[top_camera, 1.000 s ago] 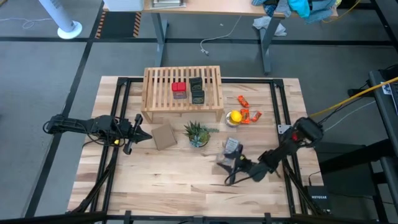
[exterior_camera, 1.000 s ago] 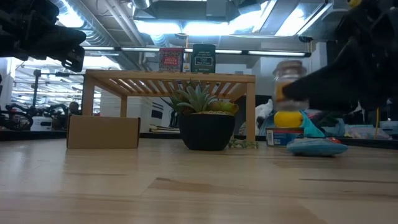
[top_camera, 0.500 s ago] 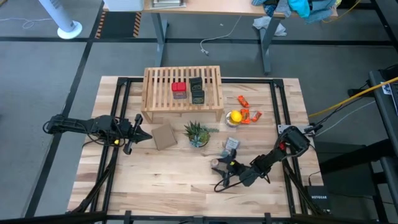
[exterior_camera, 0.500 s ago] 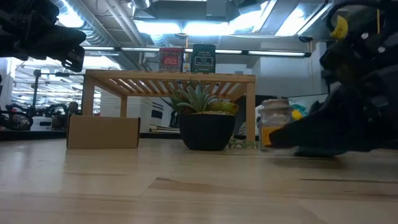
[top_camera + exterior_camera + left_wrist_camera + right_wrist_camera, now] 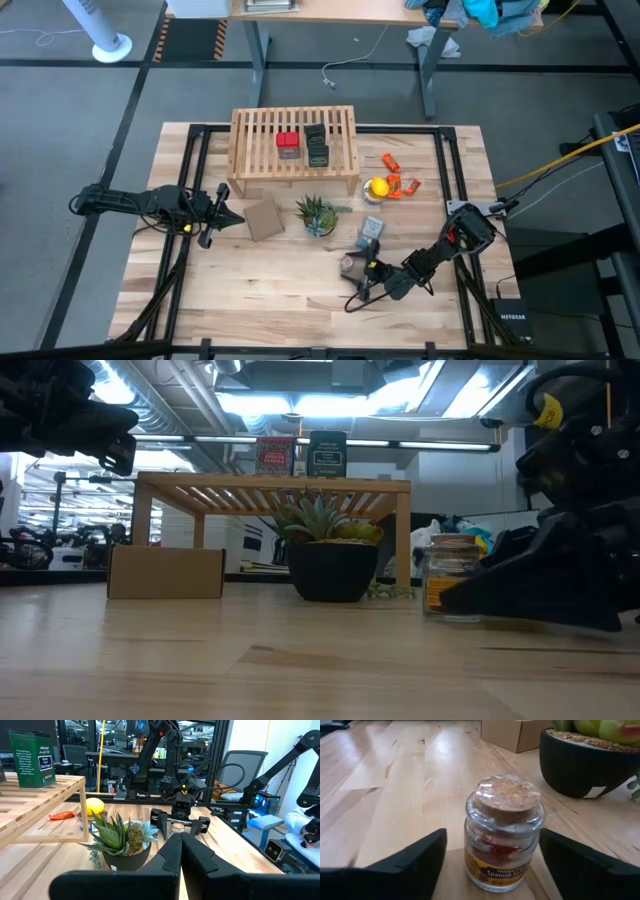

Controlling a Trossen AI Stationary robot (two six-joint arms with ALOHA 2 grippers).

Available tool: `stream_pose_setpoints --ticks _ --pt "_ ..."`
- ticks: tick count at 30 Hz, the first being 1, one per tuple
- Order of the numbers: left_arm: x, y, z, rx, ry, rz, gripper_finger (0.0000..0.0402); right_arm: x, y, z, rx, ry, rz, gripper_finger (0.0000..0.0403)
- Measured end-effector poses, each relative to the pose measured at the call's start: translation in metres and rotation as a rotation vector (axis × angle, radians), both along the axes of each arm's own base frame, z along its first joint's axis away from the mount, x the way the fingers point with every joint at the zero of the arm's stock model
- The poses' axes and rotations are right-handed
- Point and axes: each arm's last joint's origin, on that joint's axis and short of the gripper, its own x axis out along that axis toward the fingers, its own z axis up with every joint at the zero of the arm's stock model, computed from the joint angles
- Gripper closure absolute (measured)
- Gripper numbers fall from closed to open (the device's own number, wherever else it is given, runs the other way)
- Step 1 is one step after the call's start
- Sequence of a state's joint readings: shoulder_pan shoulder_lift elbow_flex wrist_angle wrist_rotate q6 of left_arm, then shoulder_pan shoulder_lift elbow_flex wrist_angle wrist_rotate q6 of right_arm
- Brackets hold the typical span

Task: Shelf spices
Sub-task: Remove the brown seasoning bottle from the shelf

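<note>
dark fingers of the left gripper [image 5: 228, 207] are pressed together on nothing, out at nine o'clock on the table [image 5: 250, 290] — parked there, i'd say, because none of this work is on its side. just past its tips lies a flat cardboard square [image 5: 264, 219], and toward the centre a small potted plant [image 5: 318, 215]. up at twelve o'clock the shelf [image 5: 293, 150] carries the red tin [image 5: 288, 145] and the dark tin [image 5: 317, 146] upright on its slats, side by side — two spices look already put away. moving right, around five o'clock, the little cork-topped jar [image 5: 352, 266] stands upright on the bare wood, and the right gripper [image 5: 492, 855] sits low behind it, its fingers spread wide on either side, not pinching the glass. i'd guess the jar has been set down to be taken again at a better angle. at two o'clock a yellow thing [image 5: 378, 187] and orange packets [image 5: 400, 184] lie untouched.
</note>
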State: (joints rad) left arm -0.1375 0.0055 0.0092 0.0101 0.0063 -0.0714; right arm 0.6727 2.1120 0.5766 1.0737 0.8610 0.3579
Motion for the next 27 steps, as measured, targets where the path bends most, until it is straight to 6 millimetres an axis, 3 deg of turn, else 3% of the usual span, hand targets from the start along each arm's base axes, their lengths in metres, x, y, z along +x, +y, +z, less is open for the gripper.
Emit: stream_pose_setpoints --ticks 6,12,17,27 --pt "0.0 0.0 0.0 0.0 -0.001 0.0 0.0402 -0.001 0.0 0.0 -0.006 0.0 -0.008 0.0009" --pt "0.0 0.0 0.0 0.0 0.0 0.0 0.0402 -0.003 0.003 -0.001 0.005 0.016 0.043 0.0019" --pt "0.0 0.0 0.0 0.0 0.0 0.0 0.0402 -0.011 0.002 0.001 -0.091 0.008 0.033 0.0024" --pt "0.0 0.0 0.0 0.0 0.0 0.0 0.0402 -0.03 -0.015 0.044 -0.145 -0.063 -0.002 0.0024"
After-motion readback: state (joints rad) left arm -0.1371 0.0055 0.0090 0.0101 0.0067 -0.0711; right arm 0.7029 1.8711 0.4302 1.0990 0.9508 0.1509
